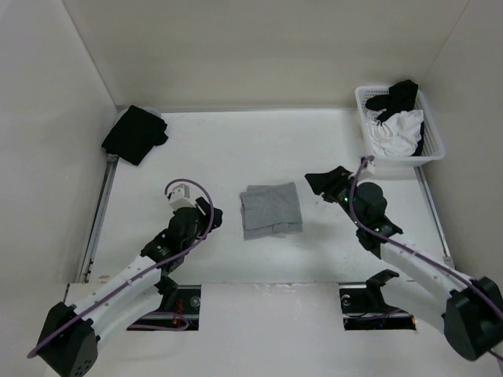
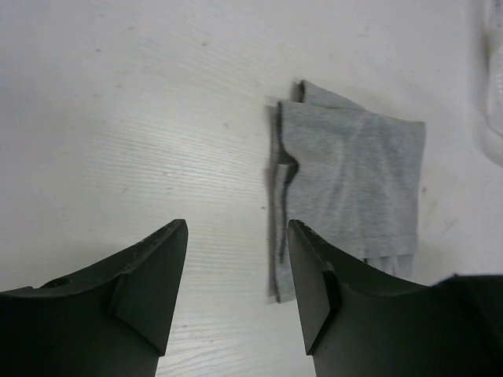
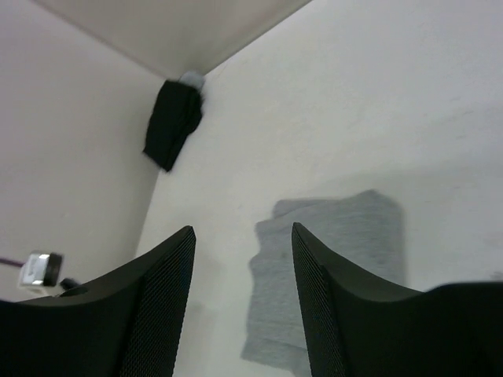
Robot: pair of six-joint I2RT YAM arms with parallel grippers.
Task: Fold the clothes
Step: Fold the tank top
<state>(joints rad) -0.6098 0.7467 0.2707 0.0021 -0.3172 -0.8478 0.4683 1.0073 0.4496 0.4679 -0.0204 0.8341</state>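
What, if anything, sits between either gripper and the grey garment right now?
Nothing visible. Only bare table lies between the open left gripper and the grey garment, and the same for the open right gripper. The black cloth and the basket sit in the far corners, off both paths.

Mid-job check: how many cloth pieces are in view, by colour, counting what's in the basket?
Grey: 2, the folded light grey soft garment in the middle, and one peeking out from under the black cloth bundle.
Black: 2, the black cloth bundle in the far left corner, and a black garment in the white plastic basket.
White: 1, the white garment in that basket.
Total: 5.
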